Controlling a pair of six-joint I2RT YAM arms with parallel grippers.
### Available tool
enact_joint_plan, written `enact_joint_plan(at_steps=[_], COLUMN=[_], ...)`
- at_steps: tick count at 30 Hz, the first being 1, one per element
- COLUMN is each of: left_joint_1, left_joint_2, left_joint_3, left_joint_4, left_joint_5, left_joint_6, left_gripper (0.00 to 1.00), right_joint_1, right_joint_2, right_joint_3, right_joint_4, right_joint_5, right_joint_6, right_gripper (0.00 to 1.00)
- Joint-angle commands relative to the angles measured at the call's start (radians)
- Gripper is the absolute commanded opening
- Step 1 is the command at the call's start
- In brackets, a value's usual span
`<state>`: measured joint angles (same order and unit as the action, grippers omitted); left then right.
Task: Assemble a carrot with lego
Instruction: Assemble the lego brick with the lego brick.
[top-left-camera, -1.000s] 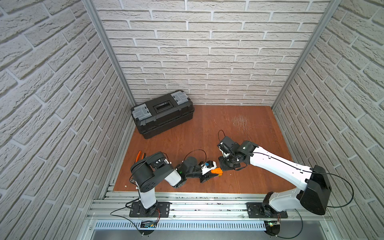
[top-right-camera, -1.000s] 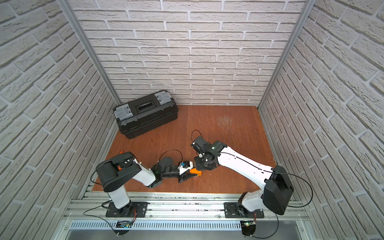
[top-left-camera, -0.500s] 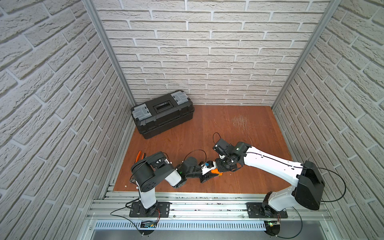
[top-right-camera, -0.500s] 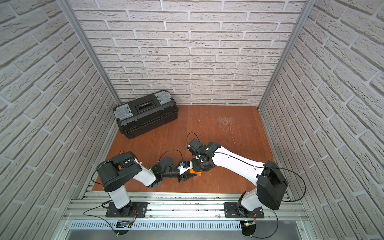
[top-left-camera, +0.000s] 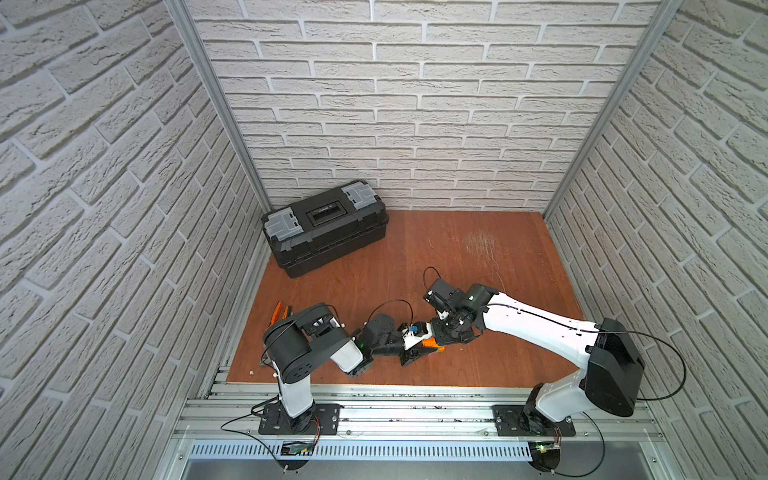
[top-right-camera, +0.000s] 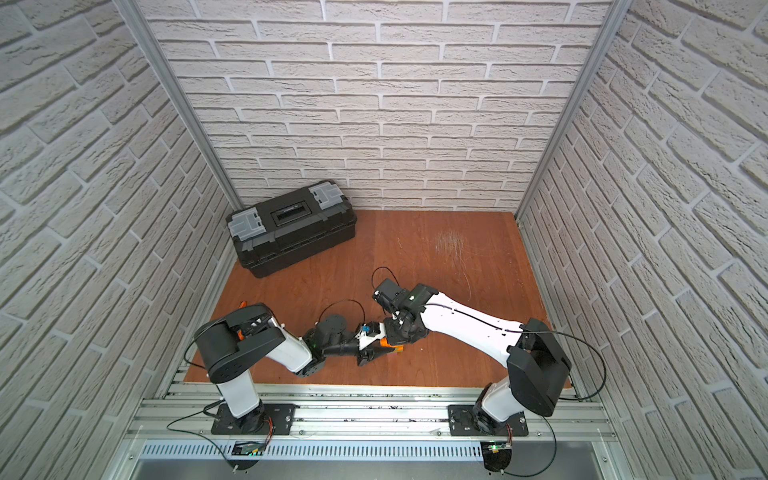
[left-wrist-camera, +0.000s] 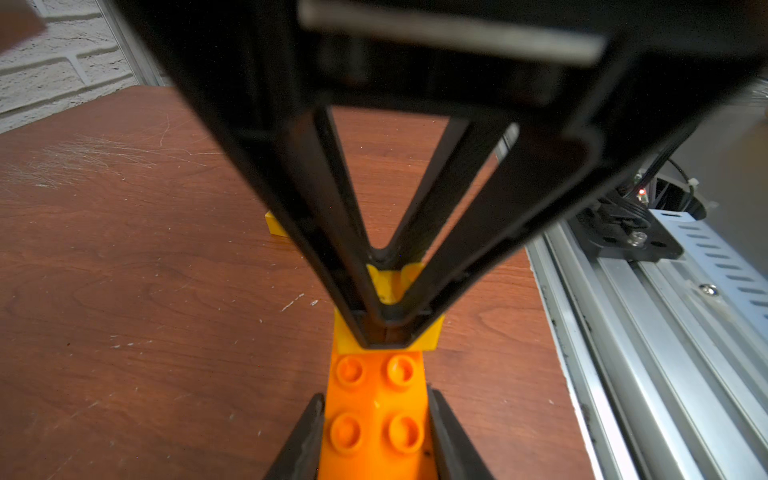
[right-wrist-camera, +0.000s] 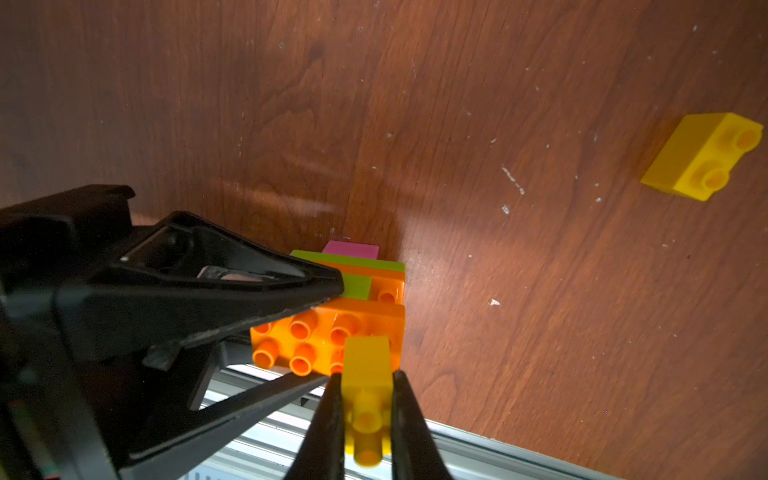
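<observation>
Carrot (right-wrist-camera: 328, 330), part built: a stack of pink, lime-green and orange layers, held low over the counter (top-left-camera: 457, 257) near its front edge, between the two arm bases. Whether its pink end touches the wood cannot be told. The left hand (left-wrist-camera: 375, 397) pinches the stack by the sides of the outer orange layer, one finger on each flank, with the studs bare between them. At the far end of that studded face sits a yellow brick (right-wrist-camera: 368, 357). It is pinched between the narrowed fingers of the right hand (right-wrist-camera: 367, 376), which comes down onto the stack from above, while the left hand holds the stack from the side. The yellow brick covers the end studs; whether it is pressed fully home cannot be told. In both top views the two hands join over a small orange patch just inside the front edge. A spare brick (right-wrist-camera: 702, 162), also yellow, lies loose on the counter, well apart from the carrot. Farther out, pliers (top-left-camera: 277, 311) lie by the left arm at the counter's left edge. A black toolbox (top-left-camera: 328, 226) stands, lid down, at the back left corner by the wall.
</observation>
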<state>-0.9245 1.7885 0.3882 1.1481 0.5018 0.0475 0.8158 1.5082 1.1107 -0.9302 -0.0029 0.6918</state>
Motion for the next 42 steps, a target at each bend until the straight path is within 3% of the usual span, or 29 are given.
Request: enact_joint_plan(at_steps=[1, 42], left_joint_1=[-0.005, -0.025], left_joint_2=[0.023, 0.097], left_joint_3=[-0.003, -0.019], left_joint_4=[-0.024, 0.030], left_joint_5=[0.001, 0.000], left_joint_6=[-0.023, -0.051], left_gripper=[0.00, 0.00], right_joint_1=[0.010, -0.015], right_joint_2=[0.007, -0.026], right_joint_3=[-0.017, -0.029], right_joint_4=[0.008, -0.029], right_joint_5=[0.011, 0.055], right_joint_6=[-0.011, -0.034], right_gripper=[0.02, 0.02])
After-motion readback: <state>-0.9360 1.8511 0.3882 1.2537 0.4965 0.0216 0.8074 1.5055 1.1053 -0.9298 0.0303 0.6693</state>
